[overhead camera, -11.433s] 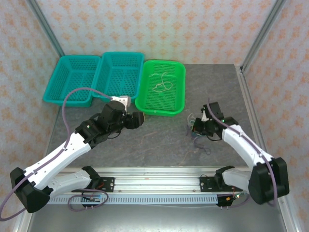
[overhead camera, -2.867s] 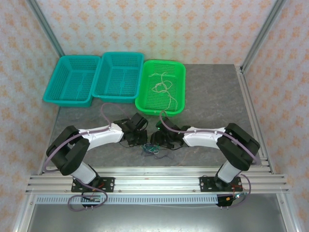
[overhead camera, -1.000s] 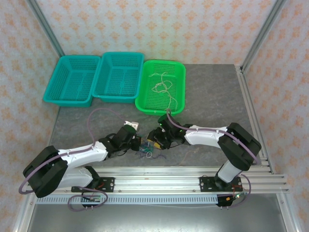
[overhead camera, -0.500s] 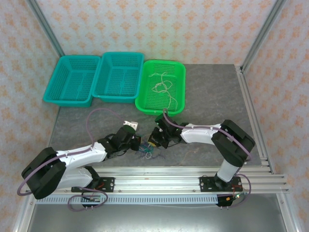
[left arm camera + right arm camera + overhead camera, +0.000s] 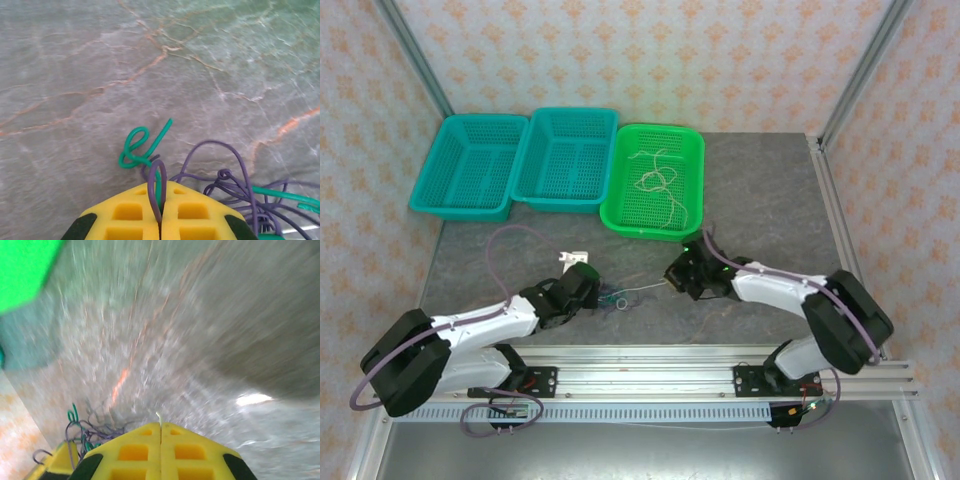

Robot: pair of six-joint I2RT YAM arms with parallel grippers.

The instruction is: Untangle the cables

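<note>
R gripper (image 5: 672, 281) has pulled toward 3 o'clock, clamping cream-white cable (image 5: 642, 288) taut; L gripper (image 5: 597, 296) clamps purple-green bunch (image 5: 613, 300) as anchor.

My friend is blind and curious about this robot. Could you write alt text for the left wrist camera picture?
The yellow left gripper is shut on a purple wire and a green wire, pinched in the seam between its fingers. More purple and green wires lie in a tangle to the right on a grey marbled table.
</note>
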